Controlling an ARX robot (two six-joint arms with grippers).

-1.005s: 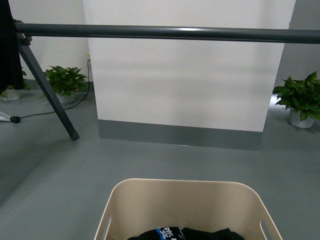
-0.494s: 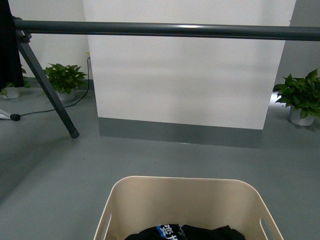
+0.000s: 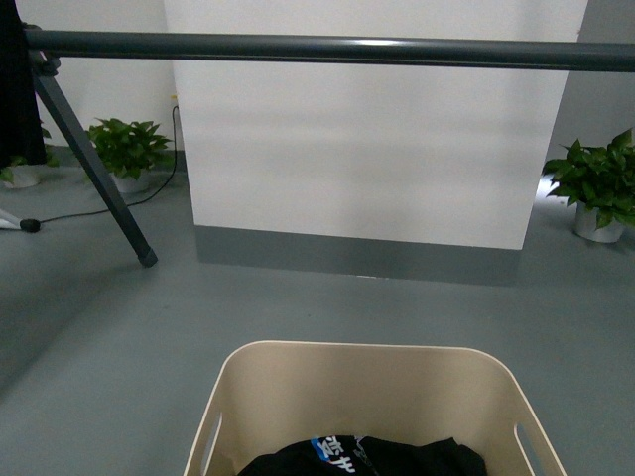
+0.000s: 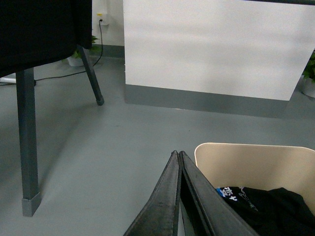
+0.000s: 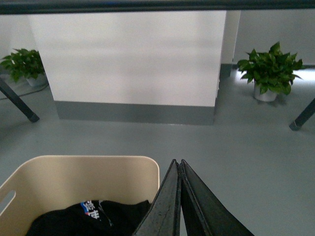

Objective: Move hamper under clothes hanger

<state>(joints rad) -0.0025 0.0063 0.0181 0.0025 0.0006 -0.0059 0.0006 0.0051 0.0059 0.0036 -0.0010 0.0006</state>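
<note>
The beige hamper [image 3: 367, 382] fills the bottom of the front view, with black clothing [image 3: 362, 458] inside. The same hamper [image 4: 256, 162] shows in the left wrist view, where my left gripper [image 4: 177, 153] is shut on nothing beside its side wall. In the right wrist view my right gripper [image 5: 177, 162] is shut on nothing beside the opposite wall of the hamper [image 5: 83, 179]. The clothes hanger's dark grey bar [image 3: 327, 48] runs across the top of the front view, beyond the hamper. Its slanted leg [image 3: 94, 169] stands at the left.
A white wall panel with a grey base [image 3: 367, 149] stands behind the bar. Potted plants sit at the left [image 3: 127, 149] and right [image 3: 595, 188]. A black garment [image 4: 39, 32] hangs at the left. Another rack leg foot [image 5: 301, 117] is at the right.
The hamper has stayed in place on the grey floor. The bar now sits higher in the front view and so does the wall.
</note>
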